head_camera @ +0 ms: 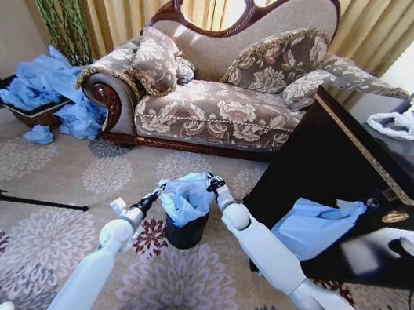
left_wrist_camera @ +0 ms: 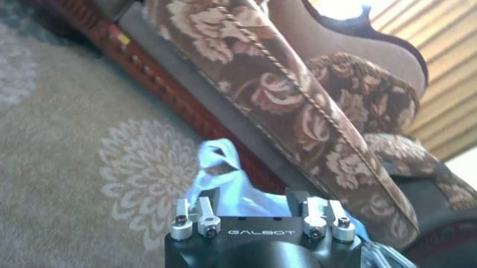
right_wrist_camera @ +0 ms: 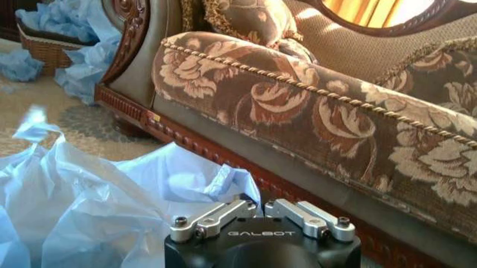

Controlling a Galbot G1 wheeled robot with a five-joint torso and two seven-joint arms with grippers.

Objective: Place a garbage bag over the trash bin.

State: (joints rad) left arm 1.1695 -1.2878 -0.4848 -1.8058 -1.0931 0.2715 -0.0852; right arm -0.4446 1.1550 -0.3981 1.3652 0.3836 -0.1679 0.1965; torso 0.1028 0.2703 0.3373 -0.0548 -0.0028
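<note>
both grippers are at the thin, light-blue, wrinkly plastic garbage bag point(head_camera: 186, 196): the left gripper point(head_camera: 158, 192) opening at its left edge, the right gripper point(head_camera: 211, 180) clenched on its right edge. the bag drapes over the small round black trash bin point(head_camera: 184, 233), standing on the flowered carpet point(head_camera: 44, 175) before the floral sofa point(head_camera: 215, 109).

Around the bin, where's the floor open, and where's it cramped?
Open carpet lies between the bin, sofa and the robot's left. Crowded: the black cabinet to its right, both grippers, left and right, at the bag, and the bag pile by the basket.
</note>
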